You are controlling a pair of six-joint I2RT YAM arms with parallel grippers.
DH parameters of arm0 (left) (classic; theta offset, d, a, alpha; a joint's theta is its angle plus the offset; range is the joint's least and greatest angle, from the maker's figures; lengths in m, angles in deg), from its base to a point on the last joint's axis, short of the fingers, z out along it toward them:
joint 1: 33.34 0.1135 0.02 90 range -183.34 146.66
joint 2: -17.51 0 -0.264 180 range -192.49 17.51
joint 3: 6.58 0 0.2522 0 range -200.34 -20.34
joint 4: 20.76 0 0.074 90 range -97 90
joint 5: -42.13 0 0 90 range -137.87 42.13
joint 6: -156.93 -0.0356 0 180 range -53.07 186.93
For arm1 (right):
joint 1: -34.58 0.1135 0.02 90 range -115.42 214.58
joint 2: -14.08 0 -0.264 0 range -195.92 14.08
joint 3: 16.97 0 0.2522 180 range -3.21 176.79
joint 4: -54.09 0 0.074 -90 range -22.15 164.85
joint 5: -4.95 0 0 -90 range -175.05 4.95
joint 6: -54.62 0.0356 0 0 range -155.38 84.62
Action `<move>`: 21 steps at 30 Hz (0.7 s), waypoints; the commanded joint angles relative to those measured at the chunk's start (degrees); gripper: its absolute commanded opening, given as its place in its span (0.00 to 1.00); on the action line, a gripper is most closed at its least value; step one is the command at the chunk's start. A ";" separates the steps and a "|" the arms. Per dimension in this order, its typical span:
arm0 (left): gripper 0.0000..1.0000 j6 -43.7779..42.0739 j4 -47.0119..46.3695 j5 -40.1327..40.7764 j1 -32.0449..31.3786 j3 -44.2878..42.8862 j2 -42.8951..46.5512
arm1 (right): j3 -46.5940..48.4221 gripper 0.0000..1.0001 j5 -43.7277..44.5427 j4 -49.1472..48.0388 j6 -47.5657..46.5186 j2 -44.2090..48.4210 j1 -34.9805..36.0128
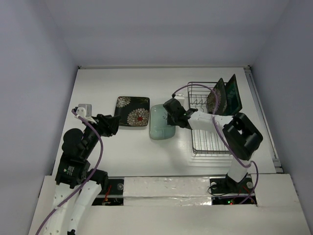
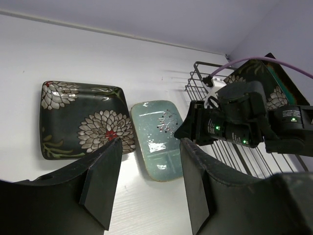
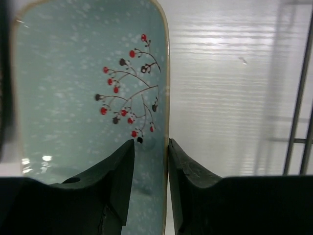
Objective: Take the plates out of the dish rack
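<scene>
The pale mint-green plate lies flat on the table mid-way, and a dark flower plate lies flat to its left. The wire dish rack stands at the right. It holds a second flower plate and the teal-centred plate upright at its far end. My right gripper is low over the mint plate's right rim, narrowly open; one finger is over the plate face and the other just outside the rim. My left gripper is open and empty, near the flat flower plate.
A small grey camera sits on the left arm near the table's left edge. The near part of the rack is bare wire. White walls close the table at the back and sides. A rack wire shows right of my right fingers.
</scene>
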 commanded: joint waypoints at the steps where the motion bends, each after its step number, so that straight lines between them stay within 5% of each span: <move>1: 0.47 0.26 -2.53 -0.53 0.35 0.02 -0.79 | -0.48 0.39 3.17 0.74 -2.90 -0.99 -0.88; 10: 0.47 0.26 -2.53 -0.79 0.35 -0.07 -1.05 | -0.39 0.41 3.78 1.53 -4.83 -1.35 -2.46; 12: 0.47 0.35 -2.53 -0.70 0.35 -0.07 -1.14 | 0.74 0.51 4.05 3.01 -5.27 -0.04 -2.46; 18: 0.47 0.26 -2.62 -0.88 0.35 0.02 -1.14 | 3.56 0.62 1.86 5.92 -8.86 10.06 -2.46; 19: 0.47 0.34 -2.62 -0.97 0.35 0.02 -1.14 | 4.00 0.59 1.85 6.10 -9.40 11.82 -2.46; 21: 0.47 0.26 -2.62 -0.88 0.35 0.02 -1.05 | 5.58 0.30 3.24 7.67 -10.71 16.13 -2.46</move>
